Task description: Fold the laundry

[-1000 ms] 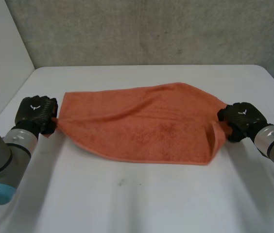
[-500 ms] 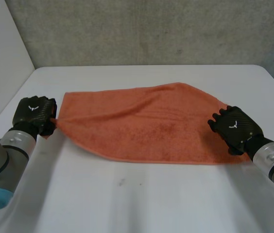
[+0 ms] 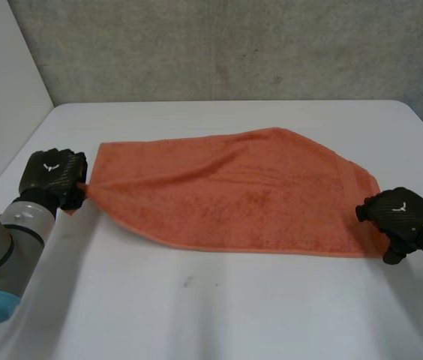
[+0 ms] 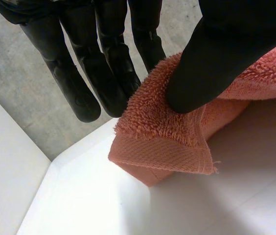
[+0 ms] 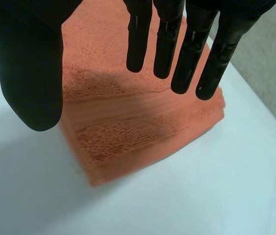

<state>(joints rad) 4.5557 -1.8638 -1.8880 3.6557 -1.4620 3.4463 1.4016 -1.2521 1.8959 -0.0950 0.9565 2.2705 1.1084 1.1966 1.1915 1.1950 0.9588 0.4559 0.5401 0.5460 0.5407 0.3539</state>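
An orange towel lies stretched across the white table, doubled over, with its ends toward the two hands. My left hand is at the towel's left corner. In the left wrist view its thumb pinches that corner against the fingers. My right hand is at the towel's near right corner. In the right wrist view its fingers hang straight and spread above that corner, apart from the thumb, holding nothing.
A grey concrete wall runs behind the table and a white panel stands at the left. The table's right edge runs close past the right hand. Bare tabletop lies in front of the towel.
My right hand let go of the towel's right end and moved right and nearer. That end, bunched before, now lies spread out flat. The left hand kept its grip in place.
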